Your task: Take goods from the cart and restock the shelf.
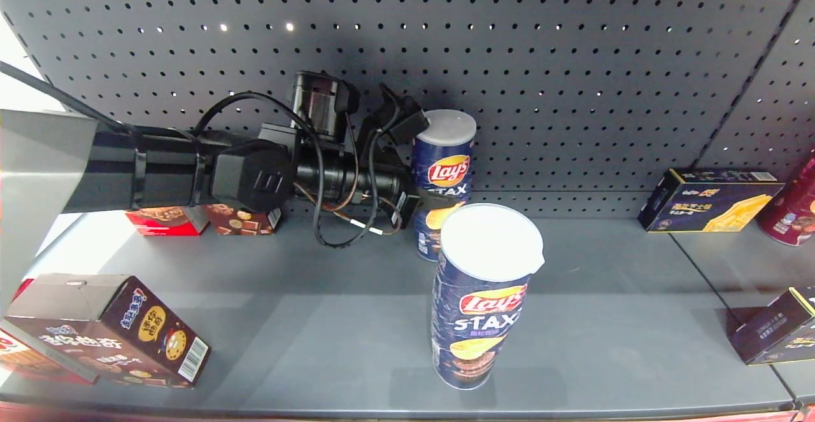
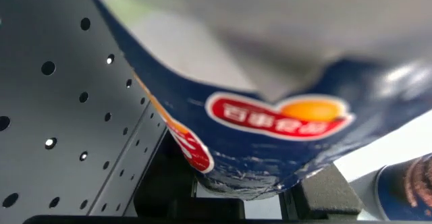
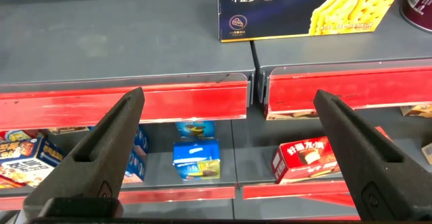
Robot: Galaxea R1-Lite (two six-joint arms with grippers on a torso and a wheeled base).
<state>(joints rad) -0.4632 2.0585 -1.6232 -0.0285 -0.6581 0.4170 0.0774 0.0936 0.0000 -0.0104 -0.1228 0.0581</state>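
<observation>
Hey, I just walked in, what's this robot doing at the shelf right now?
It is restocking. The left claw is closed around a blue chip can standing at the back of the grey shelf, close to the pegboard. A second, matching can stands upright in front of it, free of the claw. The right claw is open and empty, facing the red price rails along the shelf fronts.

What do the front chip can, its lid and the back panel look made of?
Front chip can: probably cardboard tube, glossy printed wrap catching light. Lid: whitish plastic, matte, small rim tab. Back panel: likely painted metal, matte grey, evenly punched holes.
</observation>
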